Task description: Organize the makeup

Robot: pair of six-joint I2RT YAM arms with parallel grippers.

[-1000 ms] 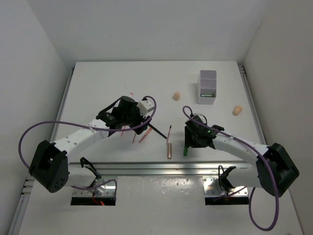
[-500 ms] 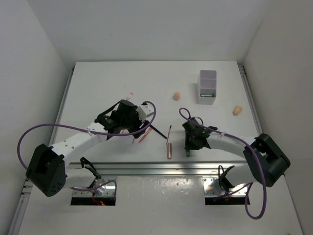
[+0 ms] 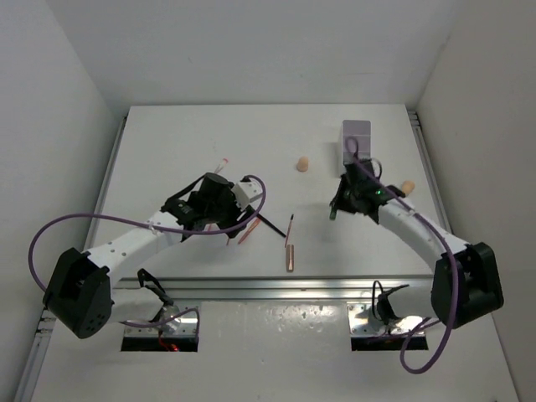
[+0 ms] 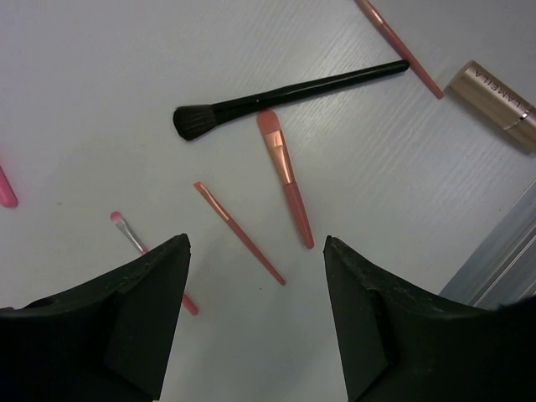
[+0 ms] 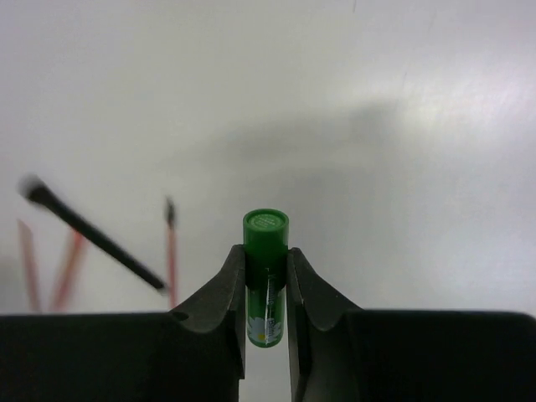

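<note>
Left gripper point(image 3: 216, 218): brushes point(image 3: 243, 233) lie on the table point(image 3: 184, 134) from 3 to 4 o'clock, and a pink-capped tube point(image 3: 222, 161) at 12 o'clock.

Right gripper point(image 3: 335, 211) with green tube point(image 5: 265, 276): box point(image 3: 356, 138) at 1 o'clock, sponge point(image 3: 301, 163) at 11 o'clock. Bare table at 6 o'clock up to the rail point(image 3: 335, 289).

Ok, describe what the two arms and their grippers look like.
The left arm and right arm have white links and bulky black joint housings at base and wrist. A purple cable loops loosely off each. The left gripper and right gripper each have two matte black, wedge-shaped fingers. A small green light glows on the right wrist.
</note>
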